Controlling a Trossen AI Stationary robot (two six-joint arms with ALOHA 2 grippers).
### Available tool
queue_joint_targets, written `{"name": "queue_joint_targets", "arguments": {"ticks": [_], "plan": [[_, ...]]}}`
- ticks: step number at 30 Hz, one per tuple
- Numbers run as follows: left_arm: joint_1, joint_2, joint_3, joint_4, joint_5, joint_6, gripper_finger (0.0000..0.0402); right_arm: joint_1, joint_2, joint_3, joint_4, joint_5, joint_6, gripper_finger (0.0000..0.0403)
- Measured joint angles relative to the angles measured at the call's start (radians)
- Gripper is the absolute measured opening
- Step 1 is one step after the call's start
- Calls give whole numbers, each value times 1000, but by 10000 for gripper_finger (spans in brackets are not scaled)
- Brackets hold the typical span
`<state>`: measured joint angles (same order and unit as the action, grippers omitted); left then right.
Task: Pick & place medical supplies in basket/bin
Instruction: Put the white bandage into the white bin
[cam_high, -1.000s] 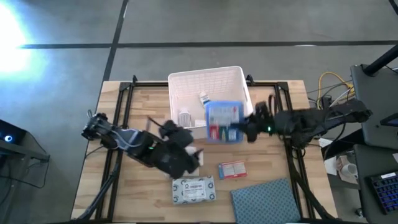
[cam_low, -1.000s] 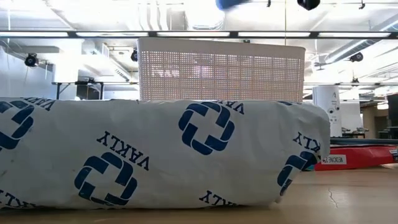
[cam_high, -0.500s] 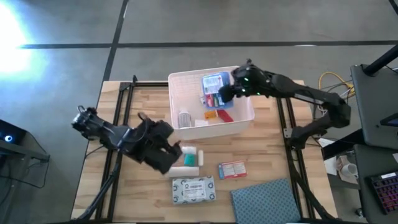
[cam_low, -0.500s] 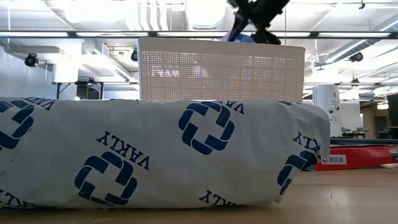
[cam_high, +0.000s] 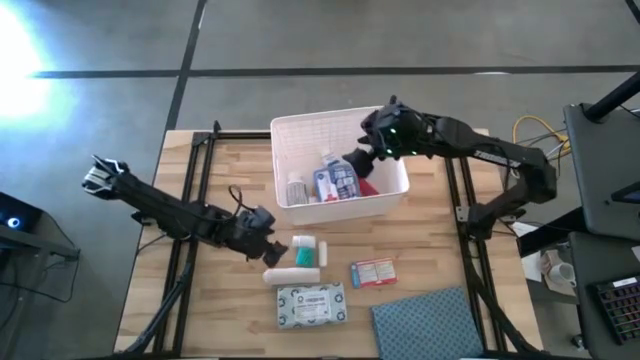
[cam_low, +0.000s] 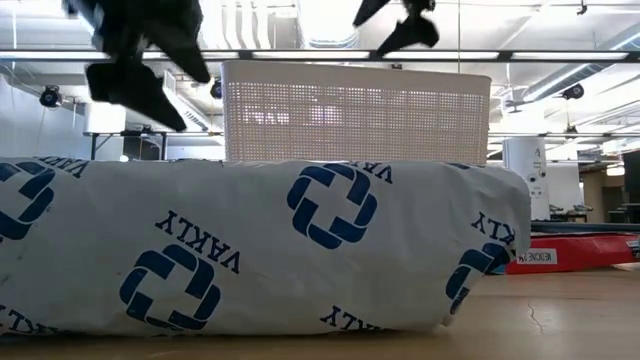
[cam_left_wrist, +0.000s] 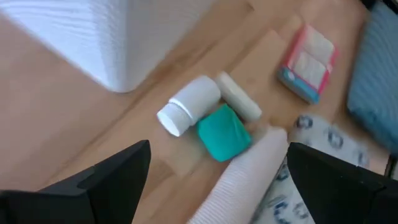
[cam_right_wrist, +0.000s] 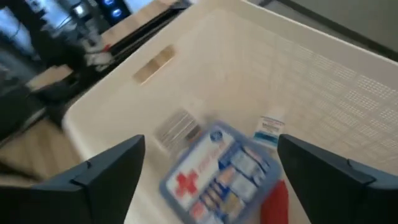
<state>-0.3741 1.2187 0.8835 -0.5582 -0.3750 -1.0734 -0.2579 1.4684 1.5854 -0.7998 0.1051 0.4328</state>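
The white basket (cam_high: 340, 128) stands at the table's far middle. In it lie a blue first-aid box (cam_high: 334, 181), a red item (cam_high: 366, 186), a small vial (cam_high: 296, 188) and a tube (cam_high: 328, 159). My right gripper (cam_high: 358, 162) hangs open above the box (cam_right_wrist: 217, 171), touching nothing. My left gripper (cam_high: 264, 234) is open just left of a white pill bottle (cam_left_wrist: 186, 107), a teal item (cam_left_wrist: 224, 132) and a white roll (cam_left_wrist: 244, 179) on the table. A printed packet (cam_high: 311, 305) and a red-and-blue box (cam_high: 374, 272) lie nearer the front.
A blue-grey cloth (cam_high: 430, 320) lies at the near right corner. In the low view the packet (cam_low: 250, 250) fills the foreground, with the basket (cam_low: 355, 110) behind it. Black rails (cam_high: 195, 200) run along both sides of the table.
My right gripper has carried the blue box from the basket's near rim up over the basket, toward the far edge, then opened and let it go. The box now lies inside the basket. My left gripper has drawn back toward the table's left, uncovering the bottle, teal item and roll.
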Motion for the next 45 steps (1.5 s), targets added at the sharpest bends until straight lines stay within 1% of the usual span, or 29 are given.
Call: {"name": "queue_joint_targets", "arguments": {"ticks": [3,5,7,9,12,15,17,20,26,30,35,39,42,45], "plan": [[-17,-14,-104,157,26,188,354,65,-50,-2,-49,21,-49,362],[-34,-13,-136,205,46,280,354,125,-81,-2,-92,65,-80,363],[-48,-9,-141,226,60,354,354,197,-108,-3,-135,121,-93,363],[-61,2,-126,211,66,410,354,268,-131,-4,-178,197,-88,363],[-77,29,-92,210,71,473,354,361,-151,-4,-245,303,-45,363],[-87,70,-68,211,72,516,354,427,-154,-6,-309,340,30,363],[-88,106,-61,200,74,521,354,458,-151,-11,-347,340,85,363],[-88,164,-44,201,107,503,354,496,-140,-25,-382,342,142,363],[-90,289,-7,194,161,451,354,538,-120,-79,-384,342,195,363],[-90,360,18,156,170,438,354,555,-118,-123,-372,341,234,363],[-90,417,61,64,168,406,354,573,-118,-170,-363,340,279,363],[-89,451,56,9,167,400,353,577,-118,-206,-327,340,294,363],[-89,459,46,-26,167,360,339,577,-118,-220,-305,340,294,363],[-89,448,44,-62,166,327,306,577,-118,-229,-278,340,294,363]]}}
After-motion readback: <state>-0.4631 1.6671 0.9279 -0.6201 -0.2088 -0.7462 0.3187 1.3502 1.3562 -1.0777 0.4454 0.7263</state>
